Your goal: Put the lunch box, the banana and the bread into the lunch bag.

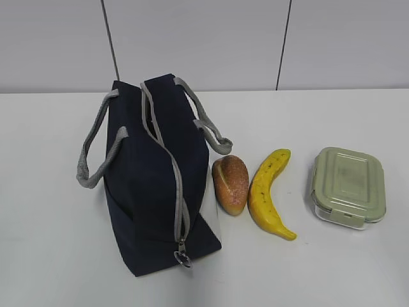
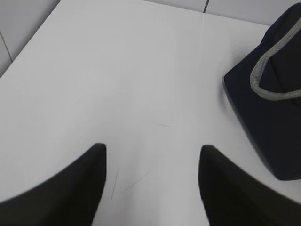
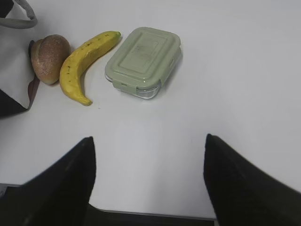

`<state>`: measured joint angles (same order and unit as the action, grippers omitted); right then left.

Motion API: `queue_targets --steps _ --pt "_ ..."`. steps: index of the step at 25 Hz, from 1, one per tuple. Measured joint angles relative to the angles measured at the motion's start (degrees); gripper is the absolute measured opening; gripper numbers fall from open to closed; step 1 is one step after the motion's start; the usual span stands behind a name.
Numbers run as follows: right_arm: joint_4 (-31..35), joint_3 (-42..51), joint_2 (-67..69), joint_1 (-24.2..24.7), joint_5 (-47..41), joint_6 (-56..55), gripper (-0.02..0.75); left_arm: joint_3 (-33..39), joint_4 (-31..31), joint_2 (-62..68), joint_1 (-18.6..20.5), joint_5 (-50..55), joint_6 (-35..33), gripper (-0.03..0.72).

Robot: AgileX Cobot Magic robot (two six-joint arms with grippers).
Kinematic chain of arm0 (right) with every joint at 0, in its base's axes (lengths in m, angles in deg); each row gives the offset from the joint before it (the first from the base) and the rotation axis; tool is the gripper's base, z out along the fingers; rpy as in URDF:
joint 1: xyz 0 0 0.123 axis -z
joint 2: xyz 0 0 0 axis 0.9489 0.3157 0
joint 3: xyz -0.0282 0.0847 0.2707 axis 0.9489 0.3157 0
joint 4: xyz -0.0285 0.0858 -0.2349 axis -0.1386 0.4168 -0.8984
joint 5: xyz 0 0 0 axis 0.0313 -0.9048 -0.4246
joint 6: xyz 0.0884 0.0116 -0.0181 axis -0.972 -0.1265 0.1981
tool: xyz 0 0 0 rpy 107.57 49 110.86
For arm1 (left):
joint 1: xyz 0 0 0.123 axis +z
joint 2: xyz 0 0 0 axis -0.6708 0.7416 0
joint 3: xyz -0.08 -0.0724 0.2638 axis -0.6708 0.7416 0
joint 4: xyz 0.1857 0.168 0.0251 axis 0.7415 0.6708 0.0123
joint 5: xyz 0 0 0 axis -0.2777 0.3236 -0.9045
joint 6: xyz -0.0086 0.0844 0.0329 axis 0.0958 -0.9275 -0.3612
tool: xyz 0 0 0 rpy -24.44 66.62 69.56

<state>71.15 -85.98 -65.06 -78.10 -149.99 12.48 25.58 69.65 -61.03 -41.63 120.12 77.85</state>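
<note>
waiting at the start: left gripper [image 2: 150,188] part open and right gripper [image 3: 148,183] open, empty; lunch bag [image 1: 150,192] zipped, needs opening first.

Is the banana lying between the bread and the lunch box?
Yes, the banana lies between the bread and the lunch box.

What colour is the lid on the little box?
The lunch box lid is pale sage green. It shows best in the right wrist view.
</note>
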Motion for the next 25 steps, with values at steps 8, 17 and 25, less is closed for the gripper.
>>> queue_targets --steps 8,17,25 --pt "0.0 0.0 0.0 0.0 0.0 0.0 0.530 0.0 0.0 0.0 0.0 0.0 0.0 0.434" --pt "0.0 0.0 0.0 0.0 0.0 0.0 0.531 0.0 0.0 0.0 0.0 0.0 0.0 0.434" --pt "0.0 0.0 0.0 0.0 0.0 0.0 0.530 -1.3 -5.3 7.4 0.0 -1.7 0.0 0.434"
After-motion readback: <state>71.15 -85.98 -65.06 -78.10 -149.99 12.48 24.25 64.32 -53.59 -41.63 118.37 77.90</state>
